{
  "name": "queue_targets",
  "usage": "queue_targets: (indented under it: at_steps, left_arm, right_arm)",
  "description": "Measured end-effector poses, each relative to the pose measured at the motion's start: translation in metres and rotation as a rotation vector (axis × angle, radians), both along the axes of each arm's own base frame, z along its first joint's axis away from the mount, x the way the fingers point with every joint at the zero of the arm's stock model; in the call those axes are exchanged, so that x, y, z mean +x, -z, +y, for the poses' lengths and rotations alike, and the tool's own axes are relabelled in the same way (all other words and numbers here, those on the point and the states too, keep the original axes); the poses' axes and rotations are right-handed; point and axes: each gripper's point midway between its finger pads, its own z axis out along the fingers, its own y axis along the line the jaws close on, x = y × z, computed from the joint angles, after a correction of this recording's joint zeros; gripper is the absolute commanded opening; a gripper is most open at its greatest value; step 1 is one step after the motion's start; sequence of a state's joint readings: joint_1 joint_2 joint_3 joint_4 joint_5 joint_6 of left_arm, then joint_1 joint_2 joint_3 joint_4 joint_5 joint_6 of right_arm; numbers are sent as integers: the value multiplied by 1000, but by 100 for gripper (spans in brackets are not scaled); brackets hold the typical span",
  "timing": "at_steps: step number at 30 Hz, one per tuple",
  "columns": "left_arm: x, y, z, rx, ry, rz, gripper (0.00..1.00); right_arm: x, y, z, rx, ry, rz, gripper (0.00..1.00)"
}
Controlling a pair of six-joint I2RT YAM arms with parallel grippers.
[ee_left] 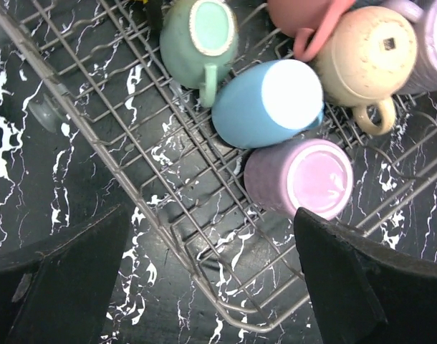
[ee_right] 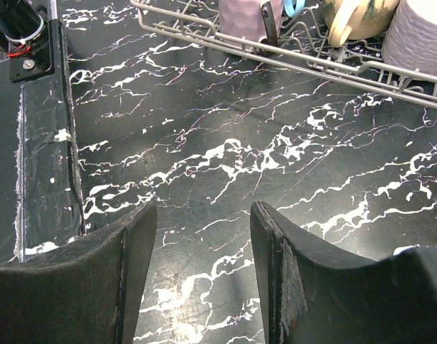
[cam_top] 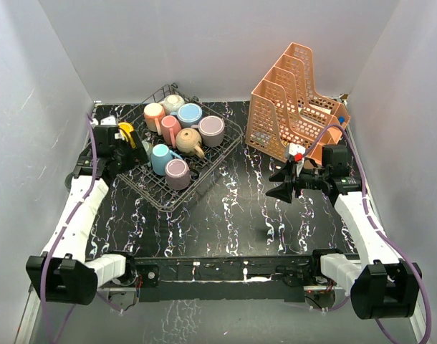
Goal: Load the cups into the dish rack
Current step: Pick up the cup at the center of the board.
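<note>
The dark wire dish rack (cam_top: 204, 183) stands at the back left and holds several cups: pink (cam_top: 154, 115), blue (cam_top: 190, 115), lilac (cam_top: 211, 130), tan (cam_top: 190, 142), light blue (cam_top: 161, 158) and lilac (cam_top: 178, 173). My left gripper (cam_top: 138, 152) hovers over the rack's left edge, open and empty. In the left wrist view, the left gripper (ee_left: 211, 244) is above the rack's corner wire (ee_left: 226, 315), near a lilac cup (ee_left: 297, 175), a blue cup (ee_left: 269, 104) and a teal cup (ee_left: 197, 39). My right gripper (cam_top: 279, 183) is open and empty over the bare table; in its wrist view the gripper (ee_right: 204, 215) faces the rack's side (ee_right: 290, 61).
An orange perforated tiered organizer (cam_top: 294, 104) stands at the back right, just behind the right wrist. A yellow object (cam_top: 125, 134) shows beside the left wrist, partly hidden. Grey walls enclose the black marbled table (cam_top: 240, 215) on three sides.
</note>
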State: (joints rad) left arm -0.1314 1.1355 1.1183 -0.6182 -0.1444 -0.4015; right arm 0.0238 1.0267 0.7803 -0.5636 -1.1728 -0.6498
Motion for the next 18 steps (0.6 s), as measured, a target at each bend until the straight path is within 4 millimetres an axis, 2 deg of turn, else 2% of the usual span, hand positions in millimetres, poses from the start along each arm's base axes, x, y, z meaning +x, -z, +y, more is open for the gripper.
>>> queue_targets:
  at_steps: [4, 8, 12, 15, 18]
  left_arm:
    - [7, 14, 28, -35, -87, 23, 94]
    - [11, 19, 64, -37, -201, 29, 93]
    - [9, 21, 95, -20, -300, 16, 89]
    - [6, 24, 119, -17, -373, 6, 79]
    - [3, 28, 139, -14, -433, 3, 79]
  right_arm:
    - [-1, -2, 0, -2, 3, -13, 58]
    - [0, -3, -1, -8, 9, -19, 58]
    - [1, -2, -2, -14, 16, -19, 58]
    - [1, -1, -2, -16, 17, -18, 58]
    - [1, 0, -2, -16, 18, -18, 59]
